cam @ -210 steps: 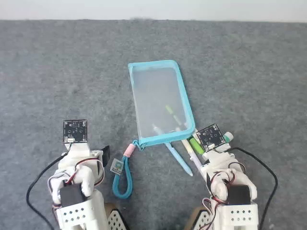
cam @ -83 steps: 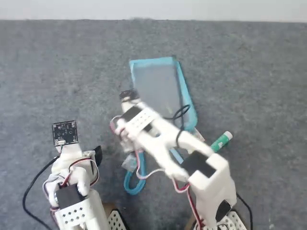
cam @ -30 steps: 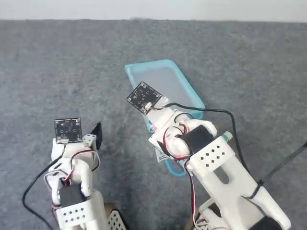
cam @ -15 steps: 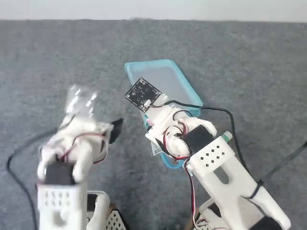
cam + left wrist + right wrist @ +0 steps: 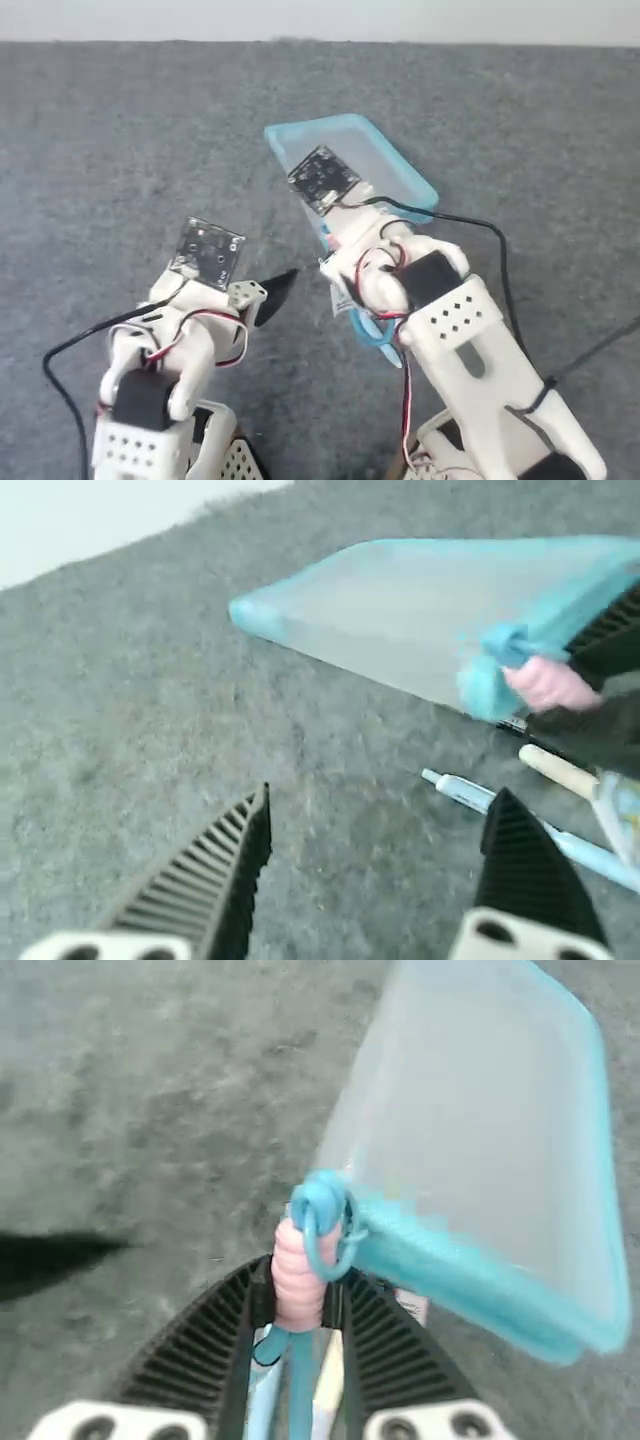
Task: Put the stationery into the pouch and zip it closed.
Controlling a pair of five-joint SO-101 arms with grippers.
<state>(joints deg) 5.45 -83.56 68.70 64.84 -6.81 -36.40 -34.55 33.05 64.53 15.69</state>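
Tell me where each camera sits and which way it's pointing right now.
High view: fixed above the table, looking down on the grey mat; the left arm and right arm come in from the near edge, the right one over the pouch.
Left wrist view: on the left arm, looking past its own open jaws toward the pouch and a blue pen.
Right wrist view: on the right arm, looking along its own jaws, shut on the pink tab at the pouch's corner.
Shared: both wrist views show the pouch and pink tab.

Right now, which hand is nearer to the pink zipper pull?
Right. The right hand is shut on the pink zipper pull; the left hand is open, apart from it.
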